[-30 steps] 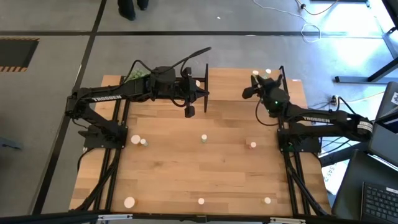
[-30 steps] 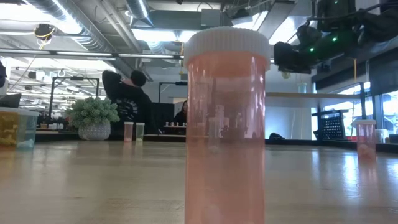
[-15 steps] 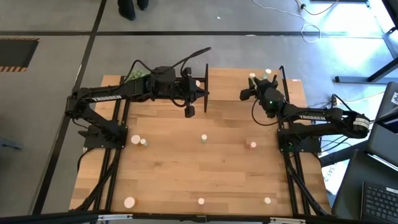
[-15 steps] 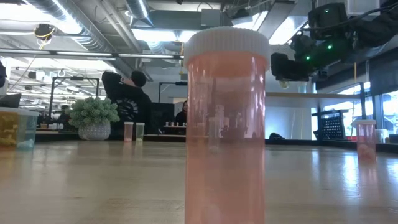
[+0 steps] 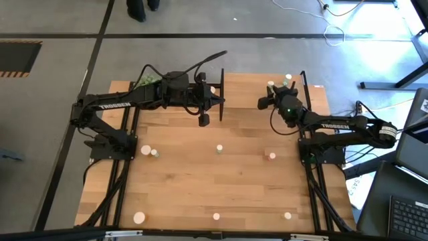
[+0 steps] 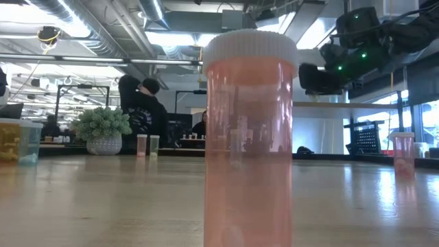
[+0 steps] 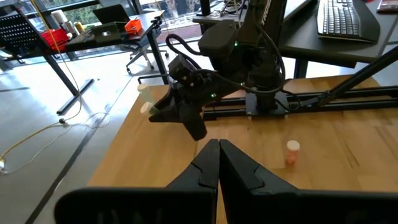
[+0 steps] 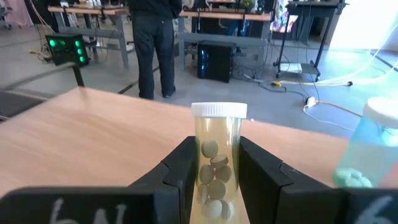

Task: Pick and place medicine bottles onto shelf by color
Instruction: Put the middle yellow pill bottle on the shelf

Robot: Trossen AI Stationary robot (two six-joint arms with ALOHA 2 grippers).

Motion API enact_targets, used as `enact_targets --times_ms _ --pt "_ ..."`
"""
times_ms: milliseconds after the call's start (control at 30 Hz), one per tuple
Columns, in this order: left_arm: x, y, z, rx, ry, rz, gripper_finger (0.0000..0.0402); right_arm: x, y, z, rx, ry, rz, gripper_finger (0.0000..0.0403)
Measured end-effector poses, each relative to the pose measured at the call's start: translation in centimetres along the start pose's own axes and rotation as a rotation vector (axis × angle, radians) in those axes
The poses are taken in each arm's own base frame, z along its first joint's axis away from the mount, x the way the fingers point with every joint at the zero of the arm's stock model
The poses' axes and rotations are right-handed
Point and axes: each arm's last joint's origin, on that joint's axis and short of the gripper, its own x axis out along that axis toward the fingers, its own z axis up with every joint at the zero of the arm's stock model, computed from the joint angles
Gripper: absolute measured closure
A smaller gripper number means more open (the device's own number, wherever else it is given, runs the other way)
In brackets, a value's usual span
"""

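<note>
Right gripper [image 8: 214,168]: raised over the far right corner of the table [image 5: 200,194], above the shelf [image 5: 314,94]; fingers [image 8: 180,165] clamped on a yellowish bottle [image 8: 216,158] with a white cap, tablets visible inside, held upright between them. A pale blue-green bottle [image 8: 367,149] stands just beside it on the light board.

Left gripper [image 7: 217,165]: hanging over the far middle of the table, fingers pressed together with nothing between them. Its wrist view looks across at the right arm and at a small orange bottle [image 7: 291,152] standing on the table near that arm's base.

Bottles on the table, high view: two close together at the left [image 5: 150,151], one at the centre [image 5: 219,148], one pink-red at the right [image 5: 271,155], three along the near edge [image 5: 216,216]. Further caps [image 5: 288,77] show on the shelf, though their colours are hard to judge from above.

Low view: large orange bottle [image 6: 250,137] with white cap standing directly before the camera; a smaller orange one [image 6: 402,152] at far right; two small bottles [image 6: 147,145] beside a potted green plant ball [image 6: 104,130]. A person [image 6: 140,103] in dark clothing is in the room behind.
</note>
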Motion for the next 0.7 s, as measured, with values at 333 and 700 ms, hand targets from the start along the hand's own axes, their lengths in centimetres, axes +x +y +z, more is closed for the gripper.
enact_targets --times_ms 333,700 --pt "0.00 0.01 0.00 0.000 0.000 0.000 0.0401 0.45 0.36 -0.39 -0.005 -0.001 0.000 0.0298" --pt "0.00 0.01 0.00 0.001 0.000 0.001 0.0401 0.77 0.89 -0.41 -0.005 -0.035 0.013 0.0298"
